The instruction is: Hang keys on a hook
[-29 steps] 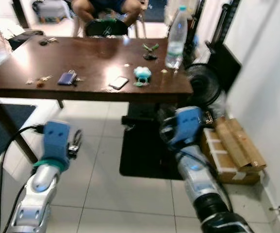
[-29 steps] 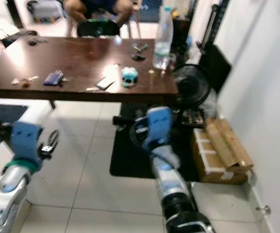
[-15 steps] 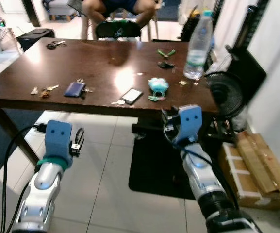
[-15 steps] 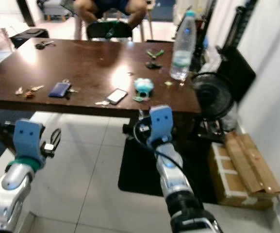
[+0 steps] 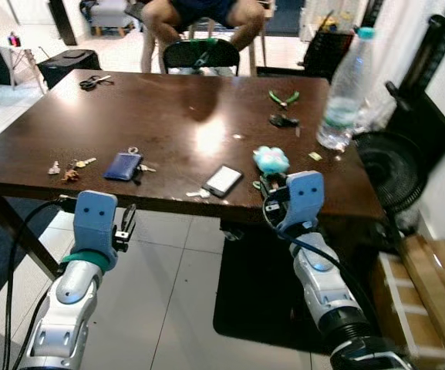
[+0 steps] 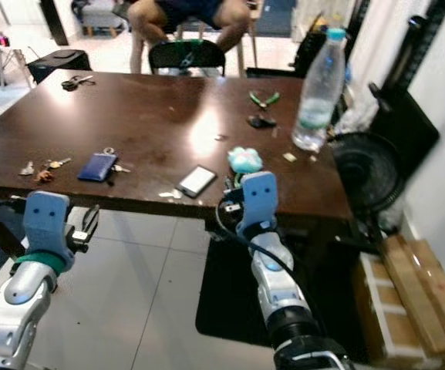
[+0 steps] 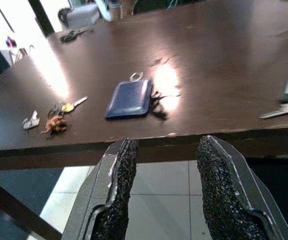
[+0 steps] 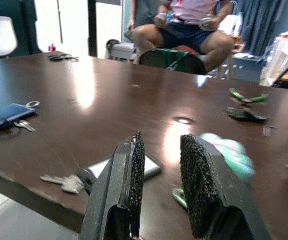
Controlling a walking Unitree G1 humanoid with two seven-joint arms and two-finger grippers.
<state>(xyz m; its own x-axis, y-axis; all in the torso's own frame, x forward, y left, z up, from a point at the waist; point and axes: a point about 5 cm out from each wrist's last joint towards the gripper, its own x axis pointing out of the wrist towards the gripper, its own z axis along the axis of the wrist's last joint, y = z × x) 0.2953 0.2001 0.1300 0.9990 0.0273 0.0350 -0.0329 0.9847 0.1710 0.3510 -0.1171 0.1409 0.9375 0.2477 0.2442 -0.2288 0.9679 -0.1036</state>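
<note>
1. Fingers (image 8: 132,175) of the right gripper (image 8: 159,187) stand a narrow gap apart with nothing between them; they sit at the near edge of the table (image 5: 168,100), pointing across it.
2. Just past those fingertips, at about 10 o'clock, lies a flat phone (image 5: 224,179) with a small loose bunch of keys (image 5: 197,193) just beside it, at its 8 o'clock near the table edge.
3. At 1 o'clock from the right gripper rests a pale teal soft item (image 5: 270,159), blurred in the right wrist view.
4. Right arm: bent at the elbow and raised, its blue wrist block (image 5: 303,199) level with the table's front edge.
5. Left gripper (image 7: 161,182) has its fingers (image 7: 121,185) parted wide and empty, held slightly above and just in front of the table edge, aimed at the tabletop.
6. Straight ahead at 12 o'clock from it lies a dark blue key pouch (image 7: 129,99) with a ring at its far end and keys at its side.
7. At 10 o'clock sit a yellow-headed key and small trinkets (image 7: 54,120).
8. Left arm: reaching forward and up from low, a black cable (image 5: 21,231) looping off its wrist.
9. Farther out: pliers with green handles (image 5: 284,98), a plastic water bottle (image 5: 342,92) at 2 o'clock, a pair of black scissors (image 5: 92,79) at the far left corner.
10. Beyond the table a person's knees (image 5: 199,11) show above a dark chair back (image 5: 200,55).
</note>
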